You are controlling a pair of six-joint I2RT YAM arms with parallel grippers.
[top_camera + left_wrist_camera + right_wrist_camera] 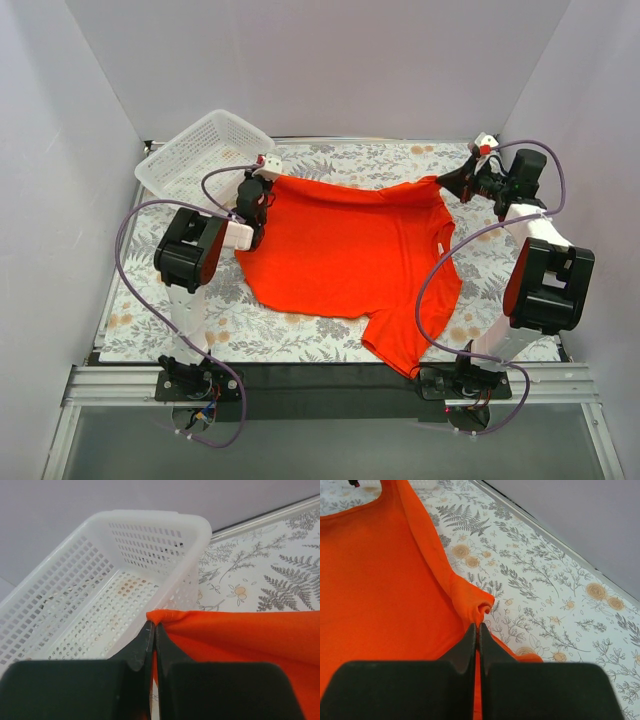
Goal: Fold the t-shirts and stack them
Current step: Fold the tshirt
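One plain orange-red t-shirt (350, 255) is stretched between both grippers over the floral table, its far edge lifted and taut, its near part and one sleeve lying toward the front. My left gripper (268, 182) is shut on the shirt's far left corner, seen in the left wrist view (153, 625) with fabric (240, 635) pinched between the jaws. My right gripper (446, 184) is shut on the far right corner, seen in the right wrist view (478, 625) with a bunched fold of shirt (380, 580) at the tips.
A white plastic lattice basket (205, 150) stands at the far left, just behind my left gripper, and shows in the left wrist view (100, 580). Grey walls close in the table on three sides. The floral tablecloth (330, 160) shows around the shirt.
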